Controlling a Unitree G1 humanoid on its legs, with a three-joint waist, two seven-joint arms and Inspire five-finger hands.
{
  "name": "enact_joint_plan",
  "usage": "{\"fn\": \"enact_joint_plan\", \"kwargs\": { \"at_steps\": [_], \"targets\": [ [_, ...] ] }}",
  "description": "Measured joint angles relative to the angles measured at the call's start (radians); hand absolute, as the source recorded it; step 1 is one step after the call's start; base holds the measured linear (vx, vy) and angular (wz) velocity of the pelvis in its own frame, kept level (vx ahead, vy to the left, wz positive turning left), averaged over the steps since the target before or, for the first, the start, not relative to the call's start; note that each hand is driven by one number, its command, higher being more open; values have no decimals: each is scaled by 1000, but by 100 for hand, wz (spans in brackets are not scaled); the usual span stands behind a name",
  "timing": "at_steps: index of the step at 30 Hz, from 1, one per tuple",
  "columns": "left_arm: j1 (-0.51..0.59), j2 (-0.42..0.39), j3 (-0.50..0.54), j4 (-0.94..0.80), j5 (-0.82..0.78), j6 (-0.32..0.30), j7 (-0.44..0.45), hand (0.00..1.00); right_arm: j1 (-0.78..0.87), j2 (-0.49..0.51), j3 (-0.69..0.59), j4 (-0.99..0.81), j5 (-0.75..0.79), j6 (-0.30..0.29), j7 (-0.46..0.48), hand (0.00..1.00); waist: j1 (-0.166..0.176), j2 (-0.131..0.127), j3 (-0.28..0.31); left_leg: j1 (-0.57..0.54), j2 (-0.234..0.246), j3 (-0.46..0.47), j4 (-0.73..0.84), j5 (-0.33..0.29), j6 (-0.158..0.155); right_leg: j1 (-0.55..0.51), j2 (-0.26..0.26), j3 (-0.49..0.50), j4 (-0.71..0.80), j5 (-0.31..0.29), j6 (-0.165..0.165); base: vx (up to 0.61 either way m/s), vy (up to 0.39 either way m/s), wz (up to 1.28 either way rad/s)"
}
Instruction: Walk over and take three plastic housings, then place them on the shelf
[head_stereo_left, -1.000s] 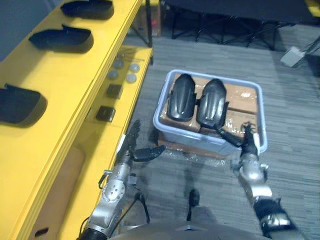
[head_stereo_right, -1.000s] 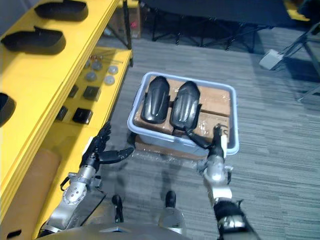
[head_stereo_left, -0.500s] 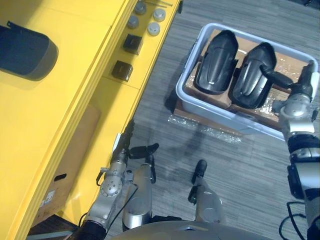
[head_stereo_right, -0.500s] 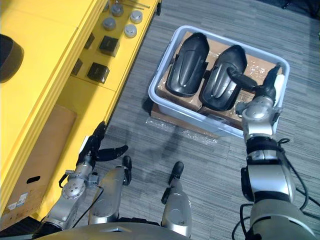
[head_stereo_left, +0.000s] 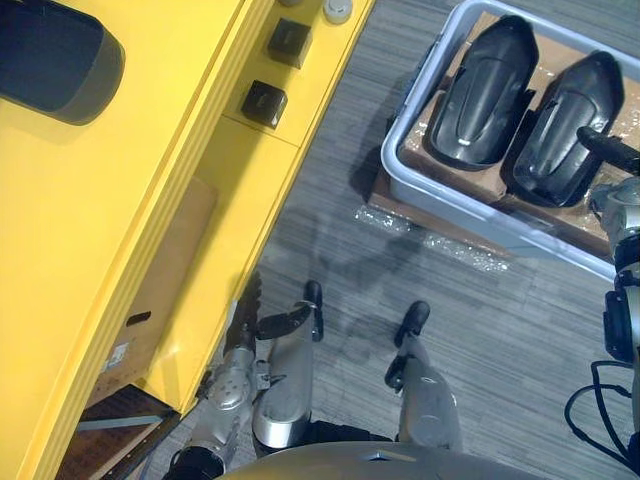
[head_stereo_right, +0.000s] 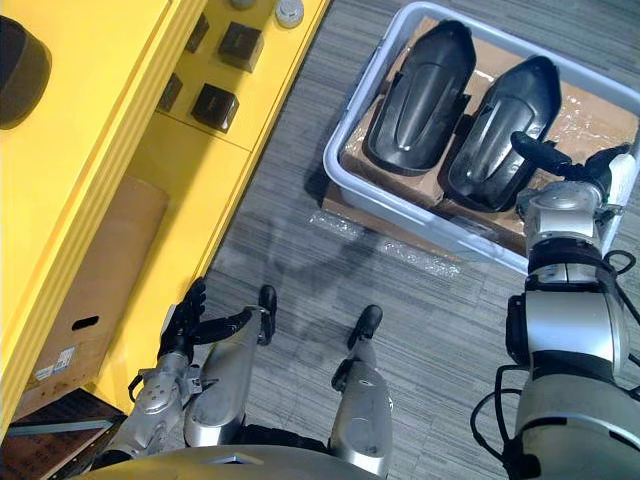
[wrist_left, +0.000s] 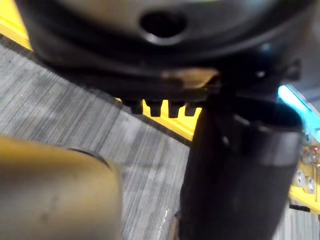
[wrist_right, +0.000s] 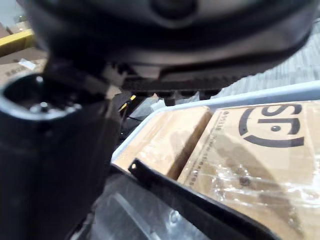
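Lying side by side on plastic-wrapped cardboard boxes (head_stereo_right: 580, 100), two black plastic housings fill a pale grey bin (head_stereo_right: 420, 228) that stands on the grey carpeted floor (head_stereo_right: 300, 250). The left housing (head_stereo_right: 420, 100) and the right housing (head_stereo_right: 500, 135) rest lengthwise, nearly touching.

The right robot hand (head_stereo_right: 565, 200) hovers over the bin's near right corner. Its fingers are loosely extended and its thumb reaches out above the middle of the right housing, with nothing in its grasp.

The left robot hand (head_stereo_right: 180, 330) hangs low beside the yellow shelf (head_stereo_left: 150, 170), fingers straight, thumb spread and empty.

A third housing (head_stereo_left: 55, 60) sits on the shelf's top level. On a lower level are small black blocks (head_stereo_right: 215, 105) and silver discs (head_stereo_right: 290, 12), and a cardboard box (head_stereo_right: 100, 270) sits underneath.
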Motion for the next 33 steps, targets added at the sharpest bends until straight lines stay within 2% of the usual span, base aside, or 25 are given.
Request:
{"fn": "enact_joint_plan", "kwargs": {
  "at_steps": [2,6,10,13,14,17,20,31,33],
  "targets": [
    [0,-11,-16,7,-38,-13,5,100,-28,-46,0,0,0,25,0,100,4,22,8,-24,-1,-9,9,0,0,-16,0,-11,0,0,0,-62,20,7],
    [-2,-16,-27,20,-69,-33,15,100,-41,-67,1,5,0,38,-1,100,13,35,12,-33,-8,-28,10,1,1,-27,-1,-12,2,0,1,-26,12,-3],
    [-14,-28,-60,36,-81,-57,18,100,-73,-100,11,25,1,42,-13,100,32,69,15,-77,-21,-58,11,5,4,-79,-10,-15,33,-1,0,-48,25,-3],
    [-18,-33,-68,44,-107,-71,18,100,-80,-101,36,43,2,60,-17,100,44,76,12,-94,-27,-57,11,9,7,-103,-18,-15,40,-1,0,-39,22,-5],
    [-19,-33,-70,45,-109,-77,18,100,-80,-104,37,50,2,66,-22,0,52,76,12,-102,-28,-58,12,10,9,-115,-21,-15,50,-2,0,-49,12,-1],
    [-20,-33,-82,47,-112,-97,18,100,-81,-127,66,56,2,86,-23,0,60,80,10,-115,-39,-59,13,13,13,-144,-35,-17,80,-14,2,-65,17,4],
    [-35,-33,-100,57,-137,-103,17,100,-81,-170,88,53,-3,103,-23,0,85,91,2,-152,-41,-60,30,13,13,-180,-47,-23,114,-23,-2,-73,16,2],
    [-36,-46,-96,65,-148,-119,19,100,-42,-215,123,43,-91,131,-38,0,92,103,-6,-170,-43,-71,30,17,16,-220,-68,-37,190,-67,0,-40,-28,4],
    [-36,-50,-93,64,-148,-122,19,100,-29,-211,111,36,-87,132,0,0,92,104,-6,-169,-41,-75,30,17,15,-223,-68,-44,202,-75,-1,13,-46,5]
  ]
}}
